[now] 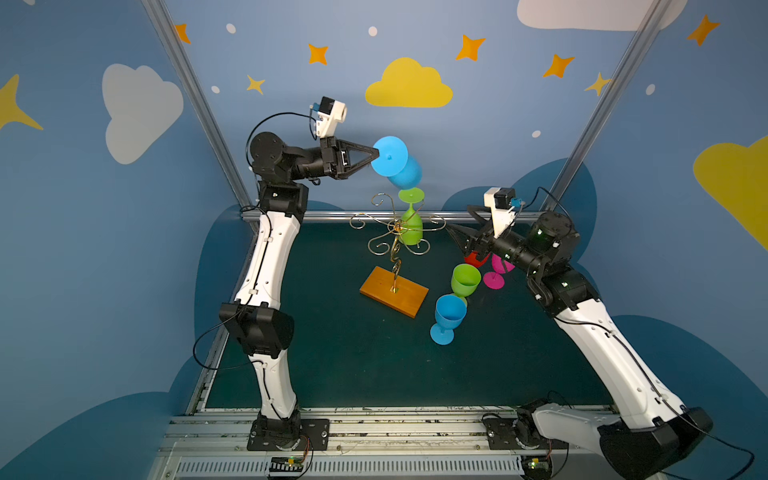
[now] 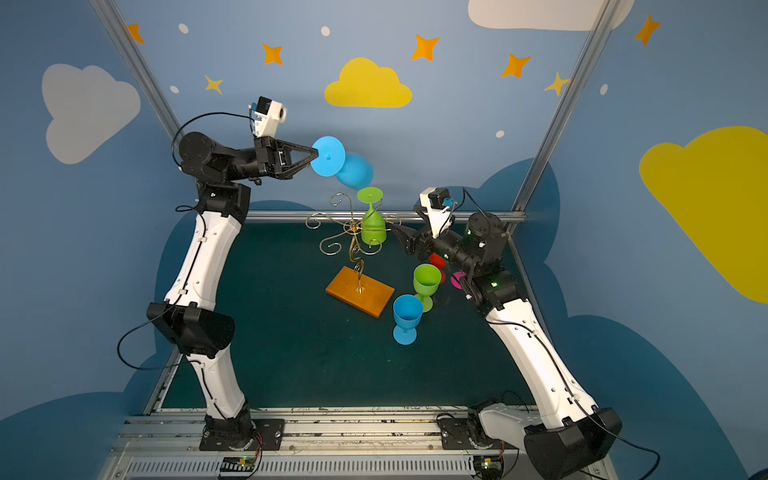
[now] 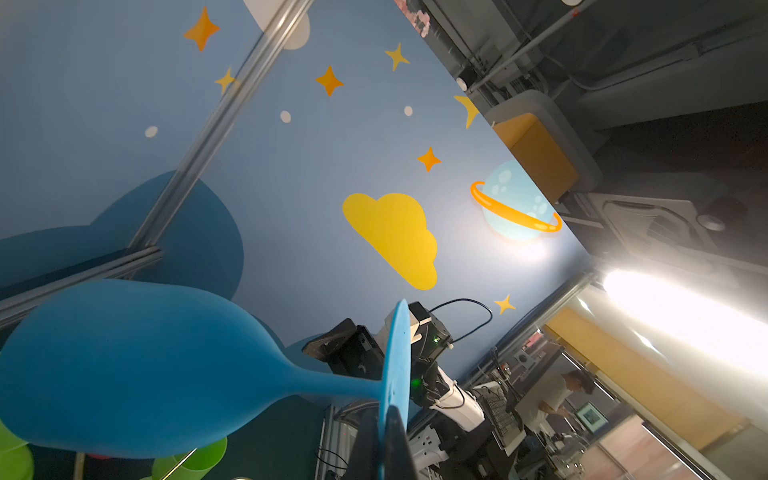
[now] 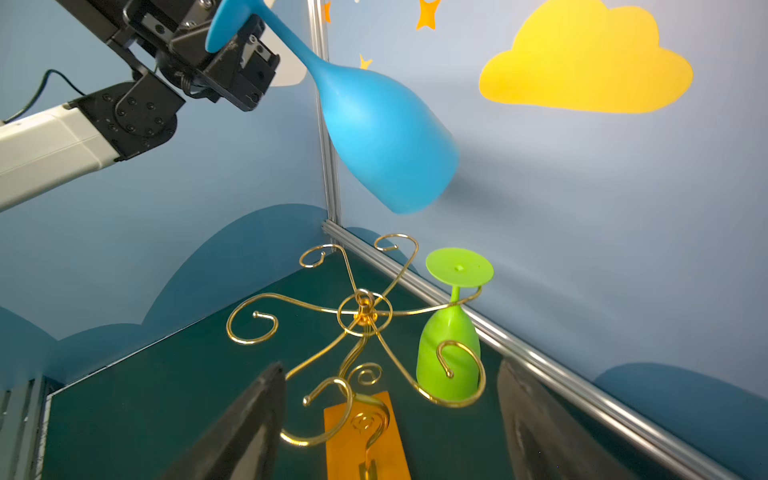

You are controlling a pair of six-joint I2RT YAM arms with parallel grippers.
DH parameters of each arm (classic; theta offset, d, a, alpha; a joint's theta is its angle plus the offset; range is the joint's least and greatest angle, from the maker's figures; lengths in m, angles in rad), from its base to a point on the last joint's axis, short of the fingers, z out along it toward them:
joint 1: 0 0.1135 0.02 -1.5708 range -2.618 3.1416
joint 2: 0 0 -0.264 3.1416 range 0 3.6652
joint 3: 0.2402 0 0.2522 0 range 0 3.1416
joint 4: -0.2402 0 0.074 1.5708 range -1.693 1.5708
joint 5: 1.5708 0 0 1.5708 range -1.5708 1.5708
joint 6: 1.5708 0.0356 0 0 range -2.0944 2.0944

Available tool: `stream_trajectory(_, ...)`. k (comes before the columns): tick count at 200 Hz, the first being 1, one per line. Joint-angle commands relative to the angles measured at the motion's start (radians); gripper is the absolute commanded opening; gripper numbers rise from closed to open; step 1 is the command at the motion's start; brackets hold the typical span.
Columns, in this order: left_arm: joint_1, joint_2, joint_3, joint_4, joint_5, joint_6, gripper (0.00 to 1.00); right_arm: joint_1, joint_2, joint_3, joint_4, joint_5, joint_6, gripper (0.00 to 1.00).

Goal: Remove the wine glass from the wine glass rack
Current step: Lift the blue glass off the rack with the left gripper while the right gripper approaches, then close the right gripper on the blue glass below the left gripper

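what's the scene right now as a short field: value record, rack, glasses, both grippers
rack: wine glass rack upright on the green table
on rack: one green glass hanging upside down
left gripper: shut on the foot of the blue glass, held in the air above the rack
right gripper: open, empty, facing the rack
on table: upright blue glass, upright green glass, pink glass, partly hidden red glass

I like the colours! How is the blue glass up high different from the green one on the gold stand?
The blue glass is pinched by its foot in the left gripper, tilted in mid-air; the green glass hangs on the gold stand. Both are bowl-down.
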Motion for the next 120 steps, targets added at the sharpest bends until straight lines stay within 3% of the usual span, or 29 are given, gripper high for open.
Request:
stream_trajectory(1, -0.033, -0.002, 0.011, 0.008, 0.026, 0.002, 0.03, 0.016, -0.004, 0.009, 0.136, -0.056, -0.123, 0.82)
stream_trajectory(23, -0.076, -0.01, 0.005, -0.025, 0.039, 0.033, 0.03, 0.027, -0.015, -0.035, 0.243, -0.046, -0.202, 0.85)
stream_trajectory(66, -0.121, -0.045, -0.062, -0.036, 0.035, 0.058, 0.03, 0.04, 0.006, -0.018, 0.267, -0.056, -0.32, 0.87)
stream_trajectory(120, -0.153, -0.061, -0.093, -0.031, 0.032, 0.055, 0.03, 0.043, 0.071, 0.015, 0.283, -0.036, -0.356, 0.88)
